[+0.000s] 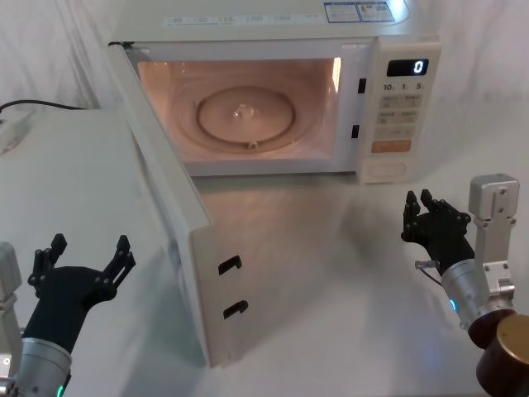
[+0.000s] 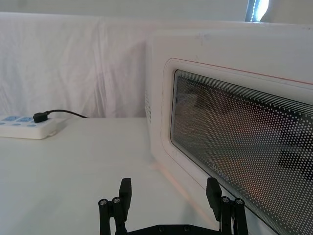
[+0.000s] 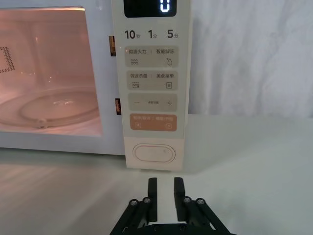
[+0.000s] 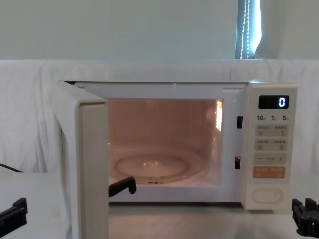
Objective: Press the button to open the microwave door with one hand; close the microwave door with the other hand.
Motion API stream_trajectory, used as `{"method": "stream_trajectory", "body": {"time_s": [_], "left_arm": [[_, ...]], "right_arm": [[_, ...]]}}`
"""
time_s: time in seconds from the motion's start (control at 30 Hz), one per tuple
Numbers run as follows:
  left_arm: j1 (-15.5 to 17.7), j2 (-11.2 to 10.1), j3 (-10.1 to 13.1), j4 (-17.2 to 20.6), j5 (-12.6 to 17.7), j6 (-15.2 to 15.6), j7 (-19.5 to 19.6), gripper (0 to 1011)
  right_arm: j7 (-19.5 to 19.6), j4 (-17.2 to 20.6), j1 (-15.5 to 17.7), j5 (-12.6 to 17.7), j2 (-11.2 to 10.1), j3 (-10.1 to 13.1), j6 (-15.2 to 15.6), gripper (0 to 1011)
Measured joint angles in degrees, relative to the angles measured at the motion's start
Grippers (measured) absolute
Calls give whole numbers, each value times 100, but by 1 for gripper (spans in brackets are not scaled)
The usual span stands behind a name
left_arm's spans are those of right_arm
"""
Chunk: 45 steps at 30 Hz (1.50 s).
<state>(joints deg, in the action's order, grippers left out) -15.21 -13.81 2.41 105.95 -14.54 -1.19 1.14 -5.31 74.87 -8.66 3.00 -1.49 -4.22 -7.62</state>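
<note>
On the desk (image 1: 331,248), the microwave door (image 1: 169,223) stands swung wide open, with a gripper on either side of it.

Straight ahead of the right gripper (image 3: 165,193) — low at the foot of the keypad panel (image 3: 150,83) — sits the button (image 3: 154,152), close but apart from the fingertips; this gripper's fingers are nearly together, a narrow gap between them. The left gripper (image 1: 83,263) hovers over the desk on the outer side of the door, fingers spread wide, near the door's window (image 2: 244,152) without touching it. The lit cavity and its glass turntable (image 1: 244,116) face forward. The door's far edge is cut off in the left wrist view, and the small key legends are hard to read.
</note>
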Motion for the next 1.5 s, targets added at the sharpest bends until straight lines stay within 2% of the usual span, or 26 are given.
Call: {"method": "stream_trajectory", "body": {"time_s": [0.03, 0.27, 0.4, 0.47, 0.77, 0.9, 1.1, 1.33, 1.43, 1.5], "left_arm": [[0, 0, 0, 0, 0, 0, 0, 1001], [0, 0, 0, 0, 0, 0, 0, 1001], [0, 0, 0, 0, 0, 0, 0, 1001], [0, 0, 0, 0, 0, 0, 0, 1001], [0, 0, 0, 0, 0, 0, 0, 1001], [0, 0, 0, 0, 0, 0, 0, 1001], [0, 0, 0, 0, 0, 0, 0, 1001], [0, 0, 0, 0, 0, 0, 0, 862], [0, 0, 0, 0, 0, 0, 0, 751], [0, 0, 0, 0, 0, 0, 0, 714]], "right_arm": [[0, 0, 1, -1, 0, 0, 0, 224], [2, 2, 3, -4, 0, 0, -1, 417], [4, 5, 3, -6, 0, 0, -1, 585], [5, 5, 3, -6, 0, 0, -1, 616], [8, 9, 2, -7, 0, 0, -1, 902], [10, 9, 2, -7, 0, 0, -1, 992], [10, 9, 3, -7, 0, 0, -1, 1002], [10, 9, 3, -7, 0, 0, -1, 1002], [10, 9, 2, -7, 0, 0, -1, 1002], [10, 9, 3, -7, 0, 0, -1, 1002]]}}
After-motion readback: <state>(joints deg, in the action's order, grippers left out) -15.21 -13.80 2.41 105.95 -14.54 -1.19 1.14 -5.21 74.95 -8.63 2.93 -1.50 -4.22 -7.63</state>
